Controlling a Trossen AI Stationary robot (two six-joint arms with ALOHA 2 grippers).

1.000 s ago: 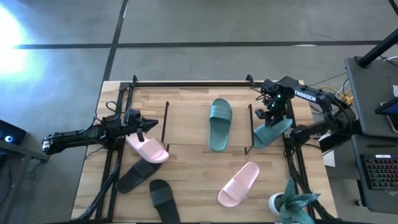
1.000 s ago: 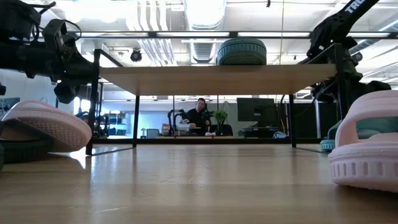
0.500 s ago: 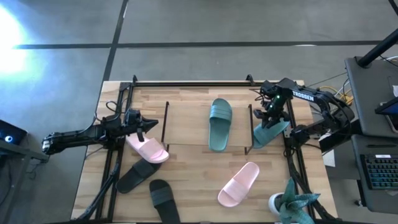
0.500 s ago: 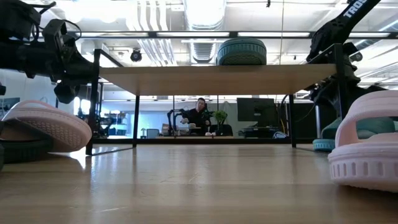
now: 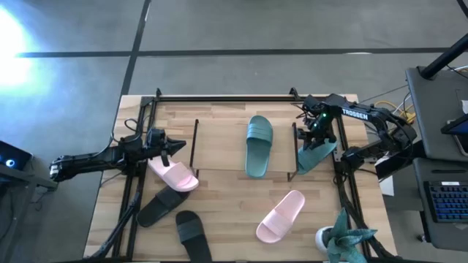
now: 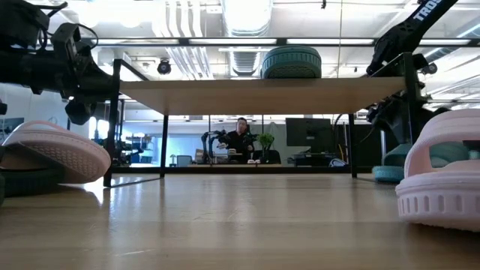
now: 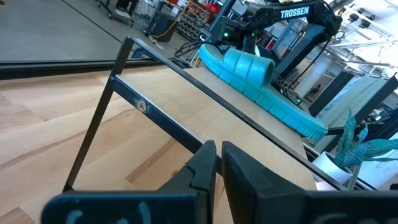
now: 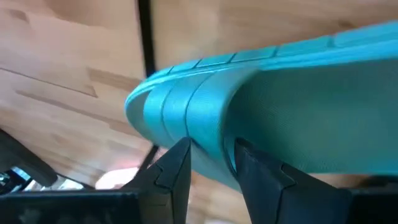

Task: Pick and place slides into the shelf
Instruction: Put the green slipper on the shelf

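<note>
The shelf (image 5: 219, 139) is a low black-rod rack with a light wood board, and one teal slide (image 5: 257, 146) lies on that board. My right gripper (image 5: 317, 134) is at the shelf's right end, shut on the second teal slide (image 5: 316, 156). My left gripper (image 5: 178, 146) is shut and hovers by the shelf's left end, above a pink slide (image 5: 174, 175) whose end rests on a black slide (image 5: 161, 206). Another black slide (image 5: 191, 232) and the other pink slide (image 5: 281, 215) lie on the table near its near edge. My right gripper pinches the teal slide at its ribbed strap (image 8: 186, 99), one finger (image 8: 177, 168) on each side of the strap's edge. The fingers come from above. The slide hangs tilted below them, its low end (image 6: 388, 172) near the table; I cannot tell whether it touches.
A large black tube frame (image 5: 219, 97) runs around the table, with rails along both sides. A teal ornament in a white pot (image 5: 344, 237) stands at the near right corner. A person (image 6: 241, 139) sits in the room beyond. Bare board lies left of the shelved teal slide.
My right gripper has moved a little toward the table's left, carrying the tilted teal slide closer to the shelf's right end rods.
</note>
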